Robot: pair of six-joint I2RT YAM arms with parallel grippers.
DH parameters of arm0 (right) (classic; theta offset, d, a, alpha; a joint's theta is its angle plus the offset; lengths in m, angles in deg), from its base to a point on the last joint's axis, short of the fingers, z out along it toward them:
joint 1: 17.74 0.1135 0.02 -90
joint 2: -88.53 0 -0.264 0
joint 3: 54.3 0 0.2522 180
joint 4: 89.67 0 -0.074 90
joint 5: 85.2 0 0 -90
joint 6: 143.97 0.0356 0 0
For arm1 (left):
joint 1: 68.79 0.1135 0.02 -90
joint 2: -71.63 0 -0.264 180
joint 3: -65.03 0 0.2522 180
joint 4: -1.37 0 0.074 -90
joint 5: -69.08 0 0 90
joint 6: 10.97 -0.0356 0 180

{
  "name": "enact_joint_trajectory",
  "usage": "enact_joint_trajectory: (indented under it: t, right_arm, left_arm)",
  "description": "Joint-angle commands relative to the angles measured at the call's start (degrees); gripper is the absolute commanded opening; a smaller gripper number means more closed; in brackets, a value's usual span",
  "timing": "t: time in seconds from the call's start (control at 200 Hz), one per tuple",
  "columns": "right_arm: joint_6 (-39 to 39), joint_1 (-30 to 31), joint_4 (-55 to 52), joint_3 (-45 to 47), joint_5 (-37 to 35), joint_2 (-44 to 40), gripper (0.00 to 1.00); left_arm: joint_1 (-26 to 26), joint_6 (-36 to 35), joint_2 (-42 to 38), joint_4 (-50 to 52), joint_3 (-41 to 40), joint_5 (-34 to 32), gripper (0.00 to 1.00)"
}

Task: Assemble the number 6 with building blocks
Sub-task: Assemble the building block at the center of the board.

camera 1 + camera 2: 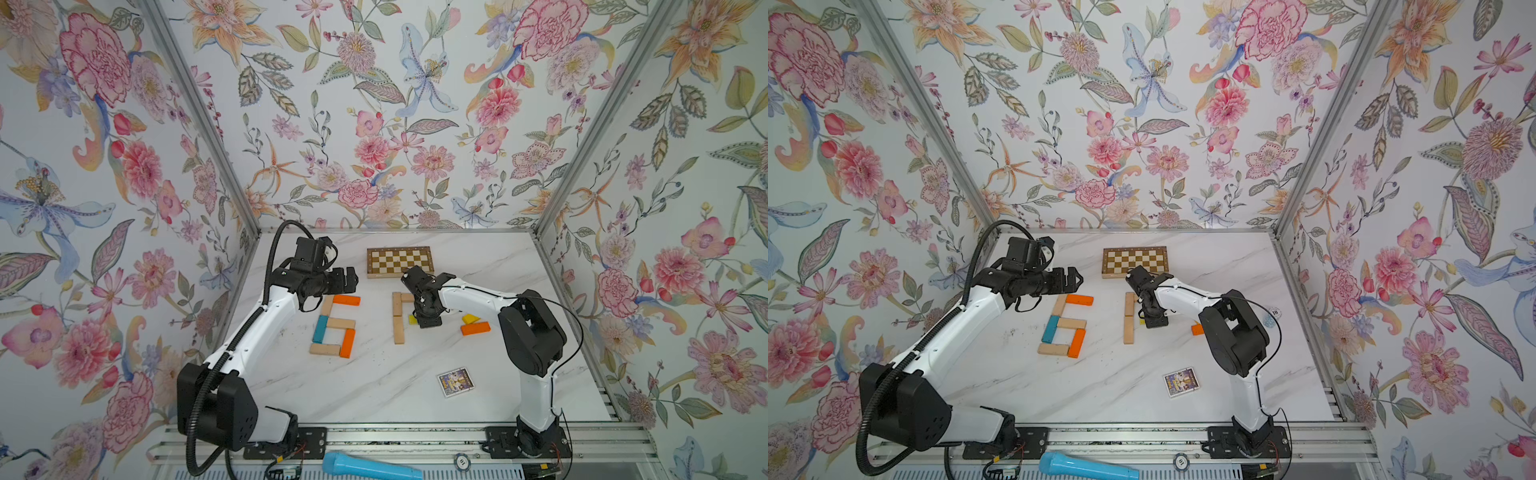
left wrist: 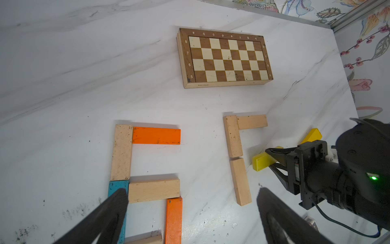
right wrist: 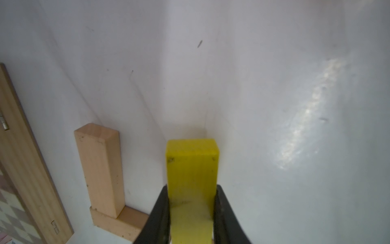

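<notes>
Right jaws clamp a smooth, square-edged yellow bar (image 3: 192, 169).

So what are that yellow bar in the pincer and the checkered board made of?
The yellow bar: probably wood under matte yellow paint; faint grain shows, with dark chips at corners. The checkered board: wood, seemingly varnished; grain shows on its pale side edge.

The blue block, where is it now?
In a top view the blue block is on the robot's left, at the left of the six, against a pale block.
</notes>
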Motion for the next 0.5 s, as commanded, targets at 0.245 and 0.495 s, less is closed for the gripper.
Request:
enact_joint_trajectory:
  t: [0.245,0.495]
  right_arm:
    - [4.03,0.44,-1.67,-2.86,0.88,2.84,0.38]
    - [4.0,0.51,-1.8,-2.6,1.36,0.74,0.47]
  left_arm:
    - [-0.25,0.62,-0.75,-0.87,-1.03,1.24,0.99]
    - [-0.16,0.29,-0.48,-0.75,-0.85,0.66,0.99]
